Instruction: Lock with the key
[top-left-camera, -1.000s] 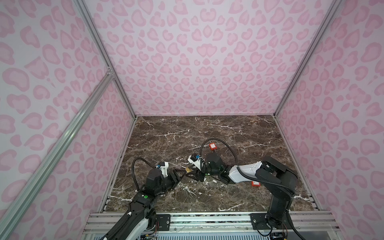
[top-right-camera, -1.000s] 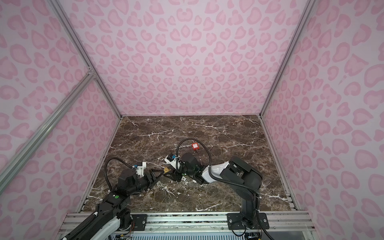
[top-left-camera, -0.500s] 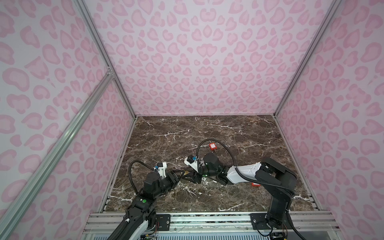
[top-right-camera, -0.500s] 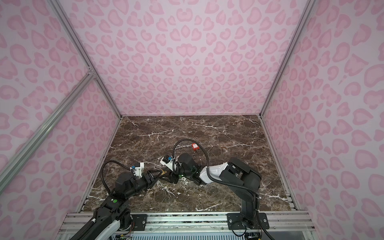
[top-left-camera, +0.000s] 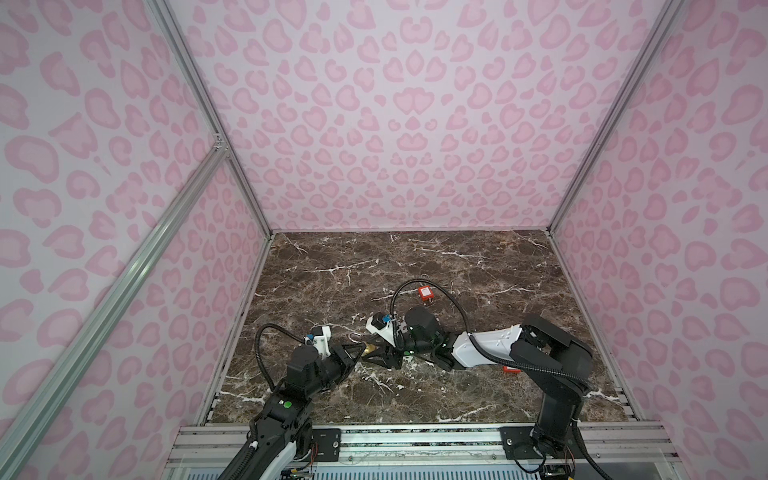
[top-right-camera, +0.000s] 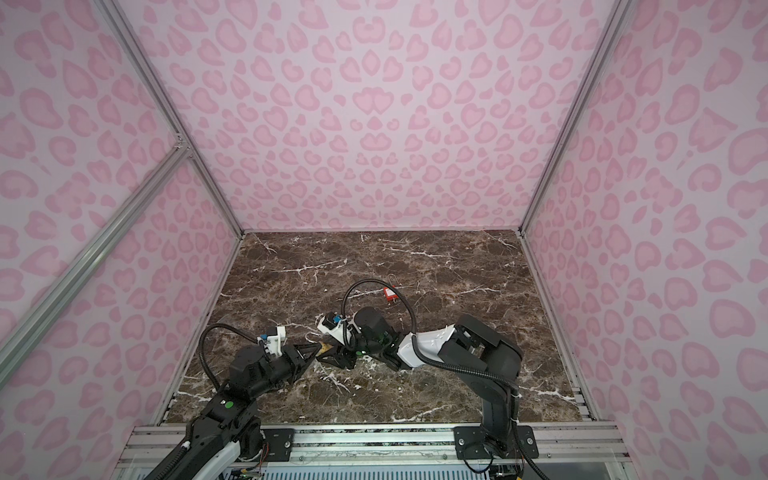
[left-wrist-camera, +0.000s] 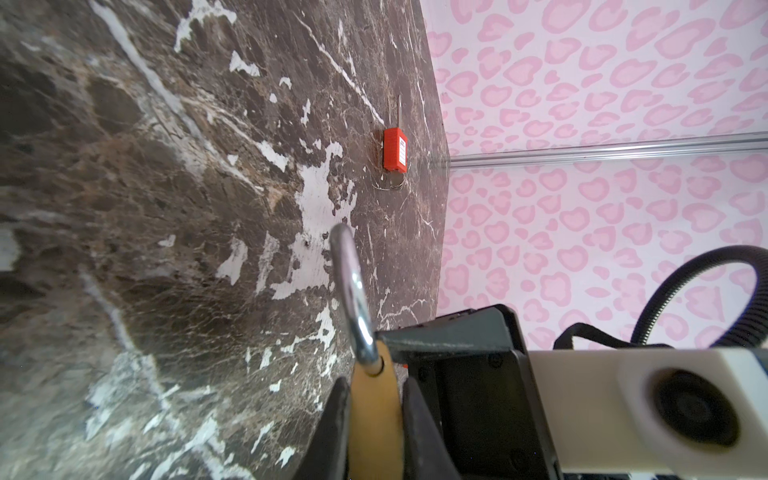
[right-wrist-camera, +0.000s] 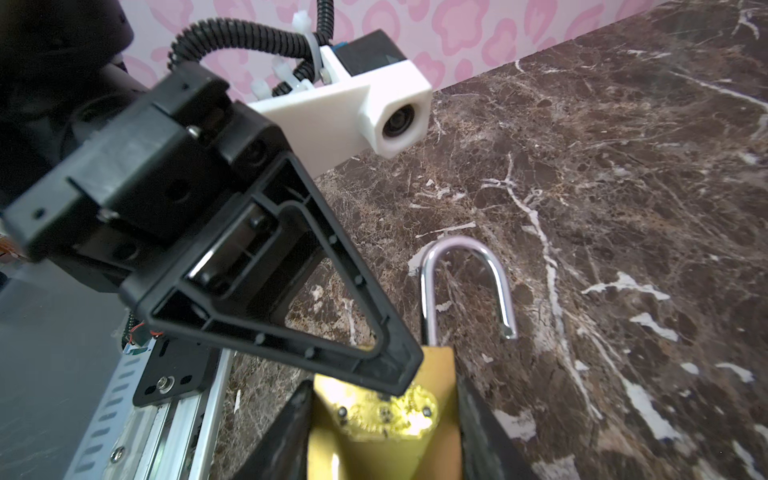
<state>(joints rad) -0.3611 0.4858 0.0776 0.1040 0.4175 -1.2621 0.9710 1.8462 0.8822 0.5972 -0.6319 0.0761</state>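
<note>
A brass padlock (right-wrist-camera: 386, 432) hangs low over the marble floor (top-left-camera: 415, 257) at front centre, its steel shackle (right-wrist-camera: 461, 249) swung open with one end free. My right gripper (right-wrist-camera: 384, 386) is shut on the body's narrow sides. My left gripper (left-wrist-camera: 374, 384) meets it from the left, and its fingers (left-wrist-camera: 336, 415) press both flat faces of the padlock (left-wrist-camera: 376, 411). In both top views the two grippers (top-left-camera: 360, 351) (top-right-camera: 316, 351) touch tip to tip at the padlock (top-left-camera: 369, 348) (top-right-camera: 325, 345). No key shows at the brass padlock.
A red padlock (top-left-camera: 424, 292) (left-wrist-camera: 394, 149) lies on the floor behind the arms, with a small metal piece at its end. Another red object (top-left-camera: 511, 370) lies partly under the right arm. Pink patterned walls (top-left-camera: 374, 124) enclose the floor on three sides.
The right gripper carried the brass padlock a little to the left. The left gripper's jaws narrowed from wide apart and now clamp the padlock's body.
</note>
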